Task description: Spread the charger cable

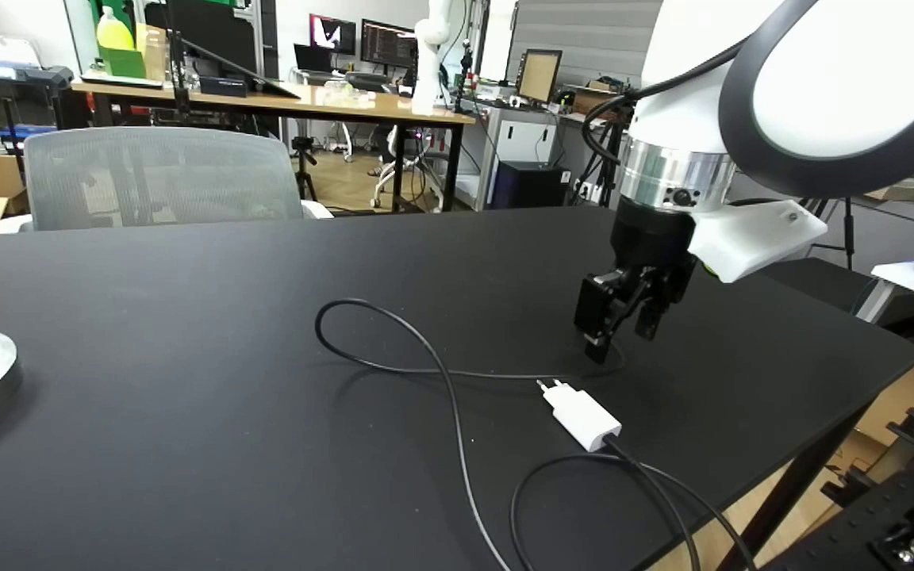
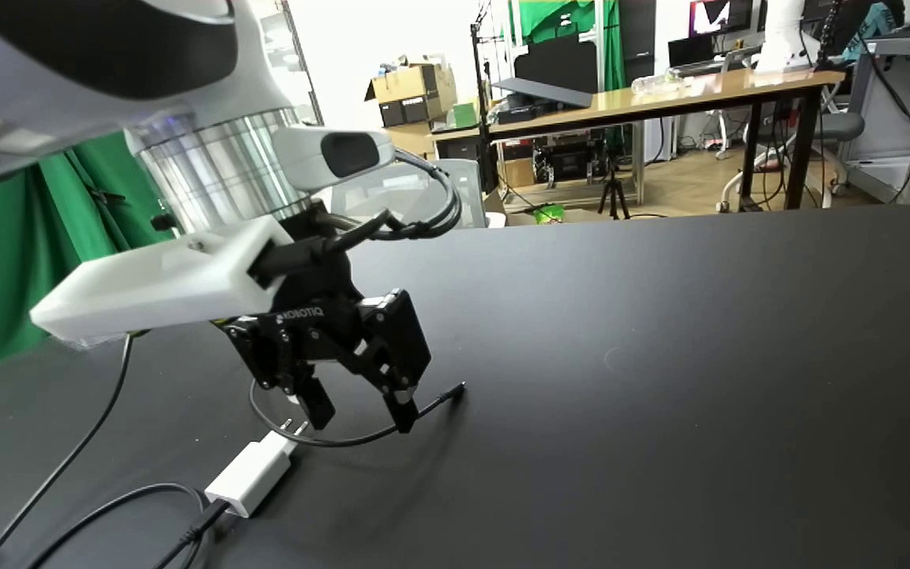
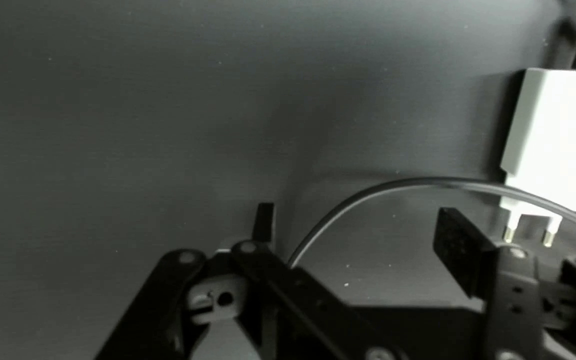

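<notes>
One black cable loops across a dark surface, curving below the hand, whose two fingers stand parted. In an exterior view, the cable's tip shows just past one finger; whether finger and cable touch cannot be told. The white plug, its two prongs exposed, lies on the surface near the hand.
</notes>
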You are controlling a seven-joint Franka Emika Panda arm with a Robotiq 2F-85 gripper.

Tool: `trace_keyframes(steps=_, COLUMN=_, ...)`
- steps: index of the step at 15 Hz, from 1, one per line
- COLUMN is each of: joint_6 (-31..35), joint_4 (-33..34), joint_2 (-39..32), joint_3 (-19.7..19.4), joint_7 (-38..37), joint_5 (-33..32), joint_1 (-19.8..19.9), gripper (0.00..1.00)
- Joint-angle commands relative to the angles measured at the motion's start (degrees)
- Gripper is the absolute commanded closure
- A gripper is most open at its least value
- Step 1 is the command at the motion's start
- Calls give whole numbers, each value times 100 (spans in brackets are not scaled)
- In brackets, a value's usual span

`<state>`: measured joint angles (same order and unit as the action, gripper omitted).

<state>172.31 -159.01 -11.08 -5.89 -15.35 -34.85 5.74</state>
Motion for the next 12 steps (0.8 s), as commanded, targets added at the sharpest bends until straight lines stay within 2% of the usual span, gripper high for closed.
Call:
trace_keyframes(steps=1, joint_6=-351, joint_4=16, joint_2=402, joint_3=166, joint_7=120, joint_5=146, joint_1=100, gripper=0)
trace_keyframes(steps=4, joint_6=-799, joint_4=-59, joint_2=851, joint_3=255, joint_7=347, joint_5=519, joint_1=75, gripper=0)
trace_keyframes(steps=8, joint_6=-1400, joint_4=105, joint_2=1318, joint_3=105, joint_7=407, joint_5=867, joint_1=-78, gripper=0)
trace_keyframes(steps=12, joint_6=-1940, joint_4=284, joint_2=1592, joint_3=168, joint_7=500, joint_5=1168, joint_1=24, gripper=0)
